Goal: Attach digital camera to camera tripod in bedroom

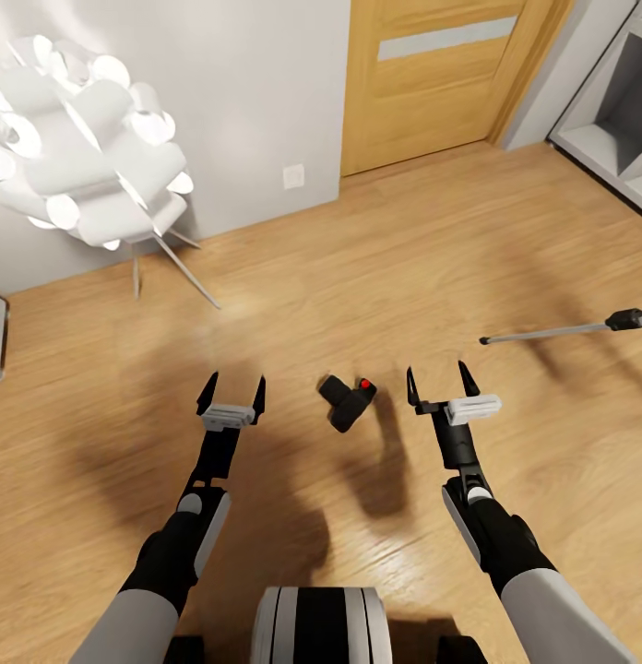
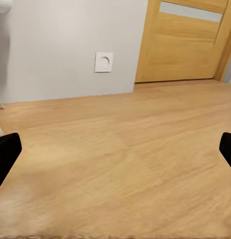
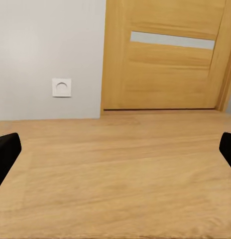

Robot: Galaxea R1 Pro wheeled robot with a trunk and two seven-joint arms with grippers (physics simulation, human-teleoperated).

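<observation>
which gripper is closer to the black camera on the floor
Right. The right gripper hangs just beside the digital camera, while the left gripper is farther off on its other side. Both are open.

Home bedroom; oak door (image 1: 441, 78), floor lamp (image 1: 86, 138)

My head camera looks steeply down and forward from above my trunk over the plank floor (image 1: 376, 240), taking in both forearms and reaching as far as the grey wall (image 1: 256, 92) and the oak door (image 1: 432, 83) at the room's far edge. My left wrist camera sits low and near the floor (image 2: 120, 164), tilted down toward that wall, with the wall socket (image 2: 104, 62) and the door (image 2: 185, 45) ahead. My right wrist camera, equally low, faces the same way and shares the socket (image 3: 61, 87), the door (image 3: 165, 59) and the floor strip before them; the socket (image 1: 293, 176) also appears in the head view.
</observation>
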